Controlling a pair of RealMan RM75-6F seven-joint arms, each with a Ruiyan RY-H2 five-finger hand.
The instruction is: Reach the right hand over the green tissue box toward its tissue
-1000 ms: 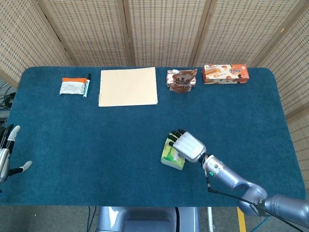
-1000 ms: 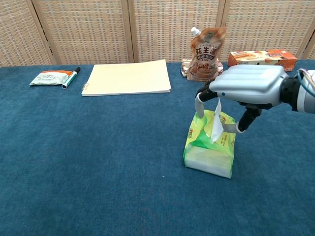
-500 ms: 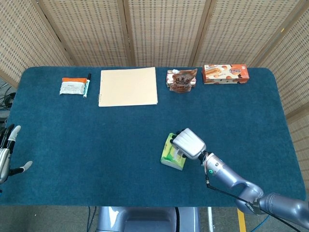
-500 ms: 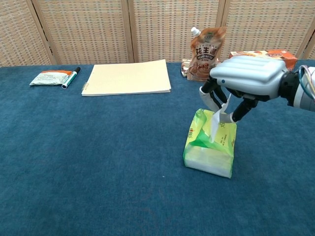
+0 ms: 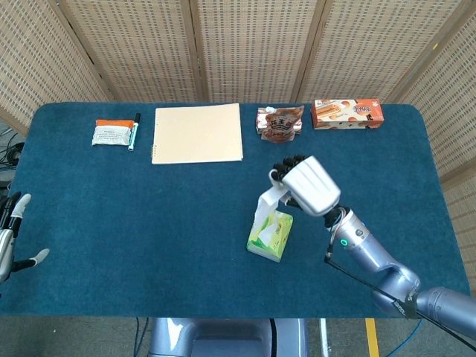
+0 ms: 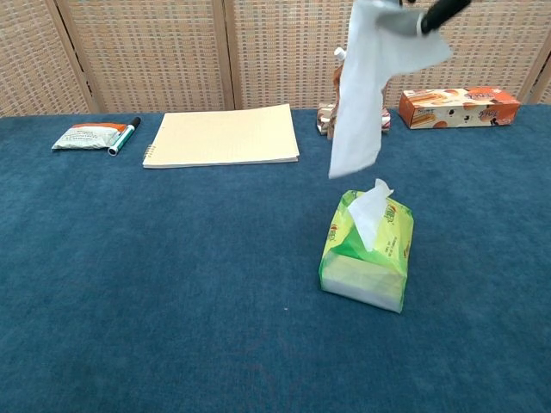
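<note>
The green tissue box [image 6: 365,254] lies on the blue table, a fresh tissue [image 6: 371,211] sticking up from its top slot. In the head view the box [image 5: 271,235] sits front of centre. My right hand [image 5: 309,185] is raised high above it and pinches a pulled-out white tissue [image 6: 370,82] that hangs free over the box; in the chest view only dark fingertips [image 6: 443,12] show at the top edge. My left hand [image 5: 11,238] rests at the table's left edge, fingers apart, holding nothing.
Along the back stand a beige notepad [image 6: 222,135], a brown pouch [image 6: 360,77], an orange snack box [image 6: 459,106], and a small packet [image 6: 86,135] with a marker pen [image 6: 124,135]. The blue cloth table [image 6: 172,275] ends close in front.
My right hand pinched the tissue at the box top, then rose up and back, drawing the sheet fully out. A new tissue popped up in the slot. The left hand stayed still.
</note>
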